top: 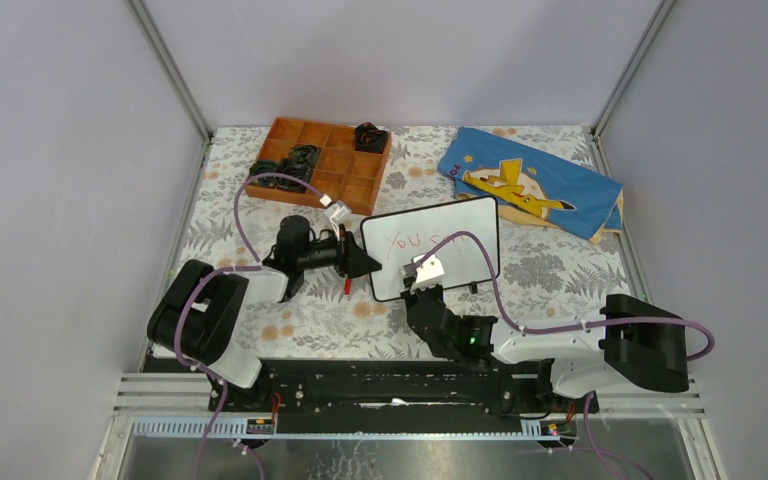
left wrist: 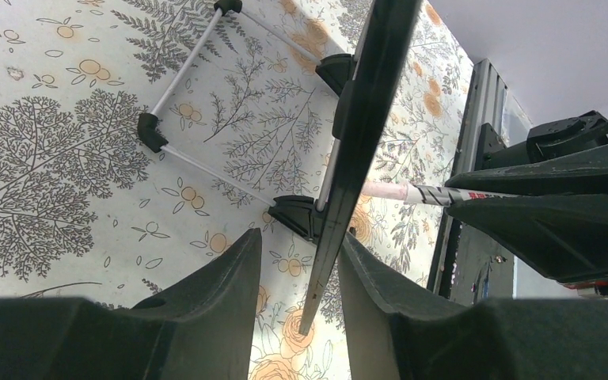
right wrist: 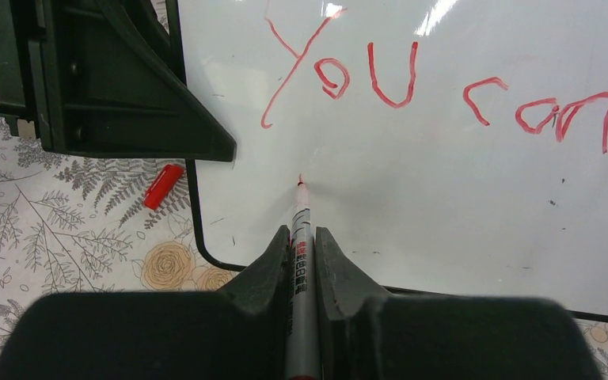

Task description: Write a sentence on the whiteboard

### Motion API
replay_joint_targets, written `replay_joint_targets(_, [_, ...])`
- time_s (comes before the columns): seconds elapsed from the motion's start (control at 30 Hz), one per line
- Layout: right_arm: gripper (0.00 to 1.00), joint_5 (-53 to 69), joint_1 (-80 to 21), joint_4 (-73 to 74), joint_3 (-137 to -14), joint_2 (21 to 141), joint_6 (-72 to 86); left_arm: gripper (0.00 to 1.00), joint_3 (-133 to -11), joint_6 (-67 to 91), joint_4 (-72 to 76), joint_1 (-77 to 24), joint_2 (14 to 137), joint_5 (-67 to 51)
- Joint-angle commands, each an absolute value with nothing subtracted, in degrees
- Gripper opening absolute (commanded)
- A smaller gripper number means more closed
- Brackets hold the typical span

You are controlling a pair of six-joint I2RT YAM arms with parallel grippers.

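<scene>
The whiteboard (top: pixel 460 235) stands tilted on its black feet mid-table. Red words "You can" (right wrist: pixel 412 87) run along its top. My right gripper (right wrist: pixel 302 233) is shut on a grey marker (right wrist: pixel 299 207), whose red tip rests on the board below "You". My left gripper (left wrist: pixel 299 237) straddles the board's left edge (left wrist: pixel 356 134). One finger (left wrist: pixel 368 277) lies against the front face. A gap shows between the board and the other finger (left wrist: pixel 233 285). From above, the left gripper (top: pixel 363 262) sits at the board's left edge and the right gripper (top: pixel 425 275) in front of it.
A red marker cap (right wrist: pixel 162 186) lies on the floral table cover just left of the board. An orange compartment tray (top: pixel 345 180) with black parts stands at the back left. A blue cloth with a yellow figure (top: pixel 530 180) lies at the back right.
</scene>
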State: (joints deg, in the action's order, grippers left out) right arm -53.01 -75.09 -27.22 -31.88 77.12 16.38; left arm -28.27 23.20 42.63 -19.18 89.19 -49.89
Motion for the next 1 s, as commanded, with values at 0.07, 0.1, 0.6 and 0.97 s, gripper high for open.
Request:
replay_joint_targets(0.07, [0.00,-54.07,-75.03,-24.33,-33.36,77.17,19.79,0.46,-29.53,21.36,42.87,-19.77,88.70,-48.91])
replay_joint_targets(0.1, [0.00,-53.84,-75.04,-23.85,-33.26,77.17,20.04,0.46,-29.53,21.24,42.75,-19.82,88.64,-48.81])
replay_joint_targets(0.6, [0.00,-50.27,-75.06,-19.67,-32.12,76.95,23.00,0.46,-29.88,19.66,40.57,-20.77,88.13,-48.09])
replay_joint_targets(0.97, [0.00,-50.55,-75.06,-19.19,-33.02,76.84,22.37,0.46,-30.06,18.98,39.64,-21.18,87.98,-47.81])
